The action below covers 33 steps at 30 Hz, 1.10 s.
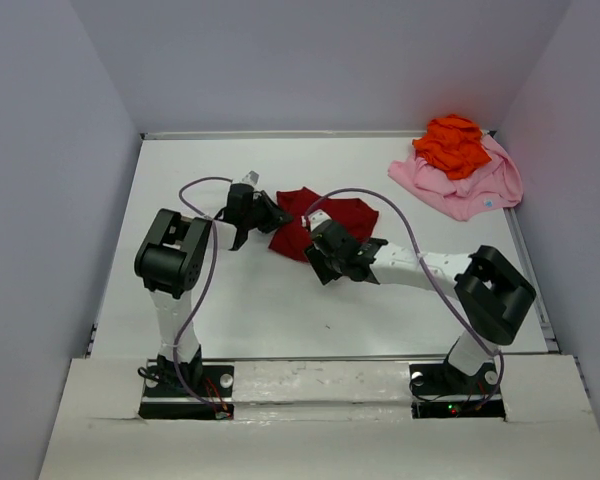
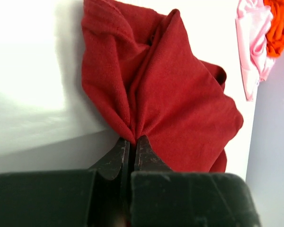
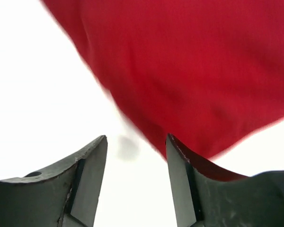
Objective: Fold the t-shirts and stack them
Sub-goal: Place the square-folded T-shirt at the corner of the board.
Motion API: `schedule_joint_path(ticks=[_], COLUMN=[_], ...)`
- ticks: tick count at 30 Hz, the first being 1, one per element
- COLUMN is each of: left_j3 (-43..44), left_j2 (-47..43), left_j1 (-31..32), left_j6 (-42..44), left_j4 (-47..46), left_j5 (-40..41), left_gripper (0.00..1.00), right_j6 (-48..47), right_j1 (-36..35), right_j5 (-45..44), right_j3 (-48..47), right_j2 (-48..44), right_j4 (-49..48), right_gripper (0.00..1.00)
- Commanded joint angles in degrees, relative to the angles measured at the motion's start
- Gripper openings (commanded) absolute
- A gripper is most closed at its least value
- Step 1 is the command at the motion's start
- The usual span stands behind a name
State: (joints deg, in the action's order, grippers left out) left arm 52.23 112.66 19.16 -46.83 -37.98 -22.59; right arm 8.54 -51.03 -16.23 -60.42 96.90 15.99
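Note:
The dark red t-shirt (image 1: 315,218) lies bunched near the middle of the white table. My left gripper (image 1: 271,222) is at its left edge, shut on a pinched fold of the red cloth (image 2: 161,90); the fabric gathers into the closed fingertips (image 2: 132,142). My right gripper (image 1: 325,262) hovers at the shirt's near side, open, with nothing between its fingers (image 3: 97,165); the red shirt (image 3: 194,71) lies just beyond them. The bright orange t-shirt (image 1: 455,143) rests crumpled on top of the light pink t-shirt (image 1: 468,185) in the far right corner.
Grey walls enclose the table on three sides. The table's right edge (image 1: 530,270) runs near the pink shirt. Both arms' purple cables (image 1: 205,290) loop over the near half of the table.

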Motion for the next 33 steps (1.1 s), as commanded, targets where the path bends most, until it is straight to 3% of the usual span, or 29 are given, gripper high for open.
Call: schedule_joint_path(ticks=[1,3,4,7,10,11,14,26,33], left_j3=[7.9,12.1,15.2,33.6,46.5,53.6,63.7,67.9,78.4], left_j2=[-0.9,0.1,1.3,5.5,12.2,14.0,19.6,27.7,32.3], left_j1=[-4.6,-6.0,-6.8,-7.6,-9.6,-10.2,-12.6,-18.1,-23.4], left_j6=[3.8,5.0,6.8,16.3,24.5,25.9,29.7,34.3,34.6], left_j4=[9.1,12.6,18.8,33.9,47.6,50.0,57.1,57.6,61.8], left_j5=[-2.4,-3.2,-2.9,3.8,5.8,8.4,12.7,22.0,22.0], left_gripper=[0.00,0.00,0.00,0.00,0.00,0.00,0.00,0.00,0.00], right_j6=[6.8,7.5,7.6,8.0,8.3,8.3,8.8,10.2,10.7], right_j1=[-0.8,-1.4,-1.4,-2.0,-2.0,-2.6,-2.6,-3.1,-3.1], right_j5=[3.6,4.8,5.2,5.8,7.2,7.7,10.0,13.9,15.0], right_j3=[4.1,5.2,5.6,6.5,6.8,7.6,8.5,9.5,10.8], right_j2=[-5.1,-5.7,-5.8,-5.3,-5.2,-5.5,-5.8,-5.8,-6.0], right_j4=[-3.8,-5.0,-5.9,-7.2,-8.3,-9.0,-10.6,-11.9,-12.0], right_gripper=[0.59,0.59,0.59,0.59,0.59,0.59,0.58,0.57,0.56])
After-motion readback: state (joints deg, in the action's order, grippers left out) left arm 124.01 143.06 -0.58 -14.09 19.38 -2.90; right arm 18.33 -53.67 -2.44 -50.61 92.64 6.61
